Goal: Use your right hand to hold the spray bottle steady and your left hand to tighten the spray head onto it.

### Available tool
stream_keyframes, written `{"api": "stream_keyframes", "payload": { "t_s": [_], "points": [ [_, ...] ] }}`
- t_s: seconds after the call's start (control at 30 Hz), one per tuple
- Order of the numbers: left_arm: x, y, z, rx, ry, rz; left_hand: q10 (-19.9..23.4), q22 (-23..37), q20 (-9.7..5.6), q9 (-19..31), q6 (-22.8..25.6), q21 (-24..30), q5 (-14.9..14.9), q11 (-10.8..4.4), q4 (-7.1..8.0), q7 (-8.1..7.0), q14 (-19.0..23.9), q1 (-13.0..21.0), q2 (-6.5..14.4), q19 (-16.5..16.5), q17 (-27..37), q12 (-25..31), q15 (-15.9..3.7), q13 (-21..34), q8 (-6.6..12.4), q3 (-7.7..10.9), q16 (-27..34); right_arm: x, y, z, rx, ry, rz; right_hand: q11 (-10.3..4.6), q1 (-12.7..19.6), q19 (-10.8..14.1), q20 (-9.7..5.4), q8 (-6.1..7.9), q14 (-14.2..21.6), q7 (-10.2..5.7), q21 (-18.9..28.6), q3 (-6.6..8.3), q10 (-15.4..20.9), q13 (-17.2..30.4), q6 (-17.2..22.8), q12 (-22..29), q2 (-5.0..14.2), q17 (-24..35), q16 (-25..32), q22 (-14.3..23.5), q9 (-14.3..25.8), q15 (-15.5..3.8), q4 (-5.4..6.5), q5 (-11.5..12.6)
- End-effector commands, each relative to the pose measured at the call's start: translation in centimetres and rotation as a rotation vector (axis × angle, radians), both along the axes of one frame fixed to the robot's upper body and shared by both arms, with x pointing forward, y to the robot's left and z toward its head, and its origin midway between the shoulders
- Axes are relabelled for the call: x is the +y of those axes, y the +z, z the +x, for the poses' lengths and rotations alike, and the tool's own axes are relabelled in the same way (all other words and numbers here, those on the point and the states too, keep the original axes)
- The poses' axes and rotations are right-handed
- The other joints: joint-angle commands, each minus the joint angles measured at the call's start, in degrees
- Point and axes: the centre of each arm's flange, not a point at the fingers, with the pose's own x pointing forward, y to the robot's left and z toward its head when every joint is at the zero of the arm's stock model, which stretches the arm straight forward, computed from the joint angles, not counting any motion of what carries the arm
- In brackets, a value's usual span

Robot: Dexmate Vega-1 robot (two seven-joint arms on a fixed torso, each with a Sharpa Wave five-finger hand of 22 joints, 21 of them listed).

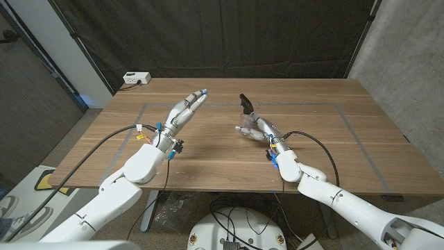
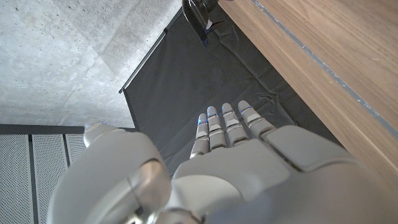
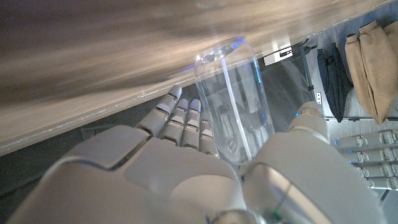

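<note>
The right hand (image 1: 258, 129) is open around the clear spray bottle (image 1: 248, 122) near the middle of the wooden tabletop (image 1: 326, 149). The bottle stands up with its black spray head (image 1: 244, 103) on top. The left hand (image 1: 184, 110) is off to the side, well apart from the bottle, fingers straight out, holding nothing.

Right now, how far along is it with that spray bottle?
Early on. The right hand has yet to grip the clear spray bottle, with the black spray head on top. The left hand is open and apart from it, so the tightening is left.
</note>
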Motion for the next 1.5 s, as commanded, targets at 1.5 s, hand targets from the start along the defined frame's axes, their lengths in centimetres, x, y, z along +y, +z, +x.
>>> {"api": "stream_keyframes", "payload": {
  "t_s": [1.5],
  "points": [
    [-3.1,6.7,-3.2,-0.032,0.144,0.2,3.9,0.2,-0.29,0.2,3.9,0.3,-0.1,-0.74,-0.84,-0.91,3.6,4.0,3.2,3.4,0.1,-0.5,-1.04,0.2,0.02,1.26,-0.2,0.1,0.2,-1.3,0.072,0.24,0.404,-10.08,27.3,33.4,-9.6,4.4,47.2,-7.61,13.1,6.92,42.1,-0.3,37.6,2.0,9.72,0.5,1.0,2.3,-0.2,-11.16,-0.2,-1.0]
  ]
}}
